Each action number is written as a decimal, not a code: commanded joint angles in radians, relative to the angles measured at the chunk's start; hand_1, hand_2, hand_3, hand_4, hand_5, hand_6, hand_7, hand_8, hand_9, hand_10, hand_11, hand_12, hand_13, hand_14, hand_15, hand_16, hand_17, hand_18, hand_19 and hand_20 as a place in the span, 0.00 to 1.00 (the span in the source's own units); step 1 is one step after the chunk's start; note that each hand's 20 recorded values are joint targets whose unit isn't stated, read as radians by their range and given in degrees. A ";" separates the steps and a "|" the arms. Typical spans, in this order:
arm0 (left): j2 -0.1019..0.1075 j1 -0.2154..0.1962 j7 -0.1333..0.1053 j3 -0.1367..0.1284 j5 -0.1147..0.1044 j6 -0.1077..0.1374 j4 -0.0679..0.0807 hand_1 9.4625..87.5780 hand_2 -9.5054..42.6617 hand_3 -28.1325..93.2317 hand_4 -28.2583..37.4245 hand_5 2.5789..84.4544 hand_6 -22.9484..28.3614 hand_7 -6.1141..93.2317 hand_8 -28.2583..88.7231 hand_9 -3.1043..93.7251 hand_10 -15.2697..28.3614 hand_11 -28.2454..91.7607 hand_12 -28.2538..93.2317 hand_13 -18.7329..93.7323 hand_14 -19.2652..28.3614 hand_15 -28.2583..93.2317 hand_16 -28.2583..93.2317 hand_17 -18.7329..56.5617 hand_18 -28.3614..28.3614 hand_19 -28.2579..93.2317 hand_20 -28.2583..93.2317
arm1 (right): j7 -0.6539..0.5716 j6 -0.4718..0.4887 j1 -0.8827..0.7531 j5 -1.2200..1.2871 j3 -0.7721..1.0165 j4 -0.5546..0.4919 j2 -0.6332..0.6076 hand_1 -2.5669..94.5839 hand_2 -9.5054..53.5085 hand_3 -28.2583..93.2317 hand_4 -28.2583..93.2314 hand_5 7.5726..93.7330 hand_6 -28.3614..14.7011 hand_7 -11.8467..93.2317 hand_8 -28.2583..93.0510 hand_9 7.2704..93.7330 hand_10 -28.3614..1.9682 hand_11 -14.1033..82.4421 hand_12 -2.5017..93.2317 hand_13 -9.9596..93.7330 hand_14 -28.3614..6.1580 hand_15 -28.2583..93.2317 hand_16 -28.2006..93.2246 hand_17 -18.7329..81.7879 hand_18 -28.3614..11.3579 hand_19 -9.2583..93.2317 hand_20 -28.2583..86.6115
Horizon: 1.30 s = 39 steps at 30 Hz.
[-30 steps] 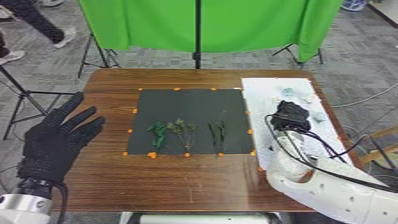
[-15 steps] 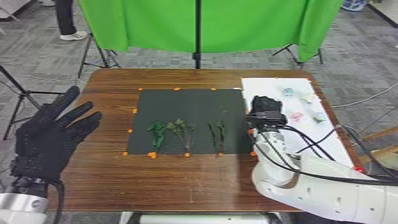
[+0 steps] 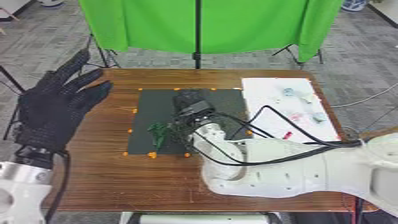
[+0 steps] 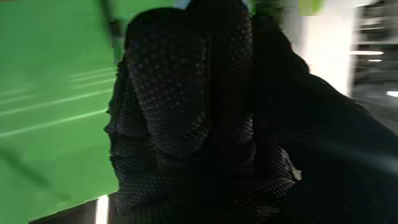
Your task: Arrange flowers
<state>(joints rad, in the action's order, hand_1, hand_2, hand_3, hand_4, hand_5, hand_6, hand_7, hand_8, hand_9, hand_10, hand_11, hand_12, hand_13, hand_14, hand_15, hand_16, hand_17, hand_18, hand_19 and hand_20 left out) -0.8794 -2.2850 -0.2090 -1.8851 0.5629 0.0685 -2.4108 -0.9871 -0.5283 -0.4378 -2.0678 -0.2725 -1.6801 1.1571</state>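
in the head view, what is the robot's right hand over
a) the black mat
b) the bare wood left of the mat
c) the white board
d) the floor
a, the right hand is over the upper part of the black mat, with the white board off to its right

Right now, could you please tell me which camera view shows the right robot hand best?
The right wrist view: the right robot hand is close up there, with its black glove's dotted texture plain. The head view shows it smaller and from above, over the dark mat.
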 commanded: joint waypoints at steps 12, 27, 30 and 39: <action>0.052 0.223 0.135 0.077 -0.011 -0.093 0.065 0.13 0.32 0.84 0.00 0.29 0.54 0.21 0.15 0.28 0.76 0.40 0.33 0.31 0.96 0.60 0.18 0.07 0.92 0.64 0.44 | 0.142 -0.043 0.139 0.255 -0.132 0.019 0.146 0.58 0.00 0.79 0.00 0.90 0.76 0.28 0.24 1.00 0.77 0.37 0.28 0.90 0.75 0.71 0.41 0.48 0.31 0.91 0.38; 0.060 0.226 0.124 0.092 -0.013 -0.099 0.069 0.13 0.32 0.85 0.00 0.29 0.54 0.21 0.15 0.28 0.76 0.40 0.34 0.31 0.95 0.60 0.18 0.07 0.92 0.64 0.44 | 0.190 -0.081 0.141 0.354 -0.125 0.031 0.150 0.60 0.01 0.73 0.00 0.84 0.87 0.27 0.19 0.99 0.88 0.22 0.28 0.88 0.80 0.72 0.40 0.47 0.36 0.86 0.47; 0.057 0.233 0.133 0.094 -0.015 -0.107 0.073 0.13 0.32 0.85 0.00 0.29 0.54 0.21 0.15 0.28 0.76 0.40 0.34 0.31 0.95 0.60 0.18 0.07 0.91 0.64 0.44 | 0.184 -0.052 0.128 0.358 -0.103 0.024 0.144 0.61 0.01 0.67 0.00 0.77 0.87 0.27 0.17 0.97 0.87 0.23 0.27 0.88 0.80 0.72 0.40 0.46 0.36 0.86 0.48; 0.046 0.198 0.127 0.076 -0.015 -0.103 0.065 0.14 0.32 0.85 0.00 0.29 0.54 0.21 0.15 0.28 0.76 0.40 0.34 0.31 0.95 0.60 0.18 0.07 0.91 0.64 0.44 | 0.152 0.002 0.110 0.351 -0.085 0.021 0.139 0.59 0.00 0.64 0.00 0.60 0.85 0.29 0.10 0.92 0.86 0.26 0.24 0.87 0.79 0.73 0.39 0.46 0.35 0.87 0.48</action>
<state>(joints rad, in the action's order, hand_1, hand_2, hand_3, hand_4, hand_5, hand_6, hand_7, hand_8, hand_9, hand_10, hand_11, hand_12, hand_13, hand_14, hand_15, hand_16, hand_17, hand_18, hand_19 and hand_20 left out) -0.8192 -2.0509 -0.0887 -1.7942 0.5541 -0.0307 -2.3445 -0.8157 -0.5548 -0.3245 -1.7048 -0.3688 -1.6488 1.3018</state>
